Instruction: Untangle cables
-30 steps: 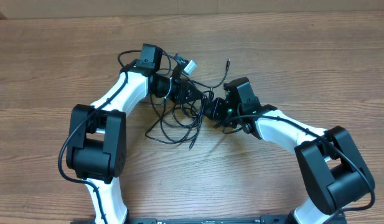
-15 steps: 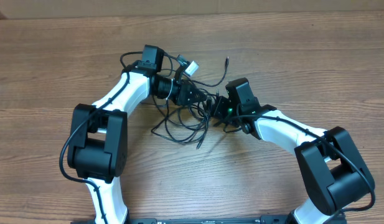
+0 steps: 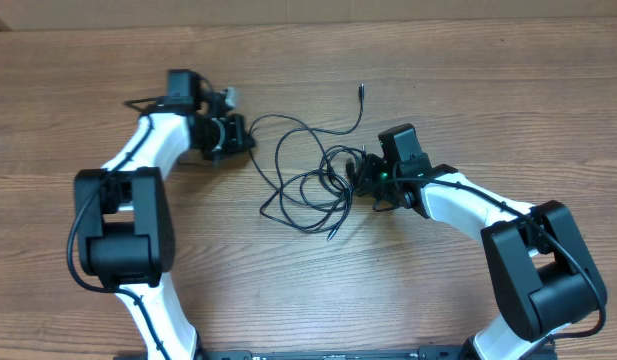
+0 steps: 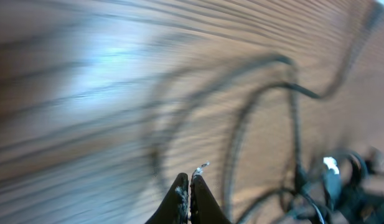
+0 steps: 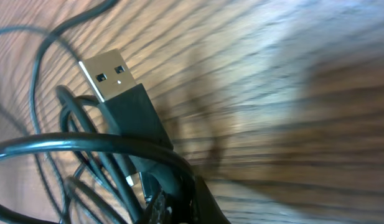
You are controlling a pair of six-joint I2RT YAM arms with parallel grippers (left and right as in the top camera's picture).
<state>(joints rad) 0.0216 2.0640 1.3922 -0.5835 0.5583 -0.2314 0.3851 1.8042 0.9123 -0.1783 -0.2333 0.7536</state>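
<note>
Cables (image 3: 306,185) sit mid-desk (image 3: 488,80) as loose overlapping loops between the two arms, not a tight knot. Right end effector (image 3: 360,180) is the nearer one: it touches the right edge of the bundle, fingers together. In the right wrist view a strand appears to run straight into the tips, so I read it as pinched on a cable. A USB plug (image 5: 111,74) lies just ahead of those tips on top of the loops. Left end effector (image 3: 231,135) is off to the left of the pile, fingers together. Left wrist view is motion-blurred; there's a small bright sliver at the tips, but I can't tell if a strand is caught there. The bundle lies to the right of the left end effector, and one loop reaches toward it. The spread's long axis runs roughly left-right along the line between the two effectors. One thin tail (image 3: 360,92) branches toward the far side of the desk and ends in a small plug. My read: the next pull should go along that left-right axis, with the right side as anchor. Main risk is the loops cinching at the crossing near the right effector.
</note>
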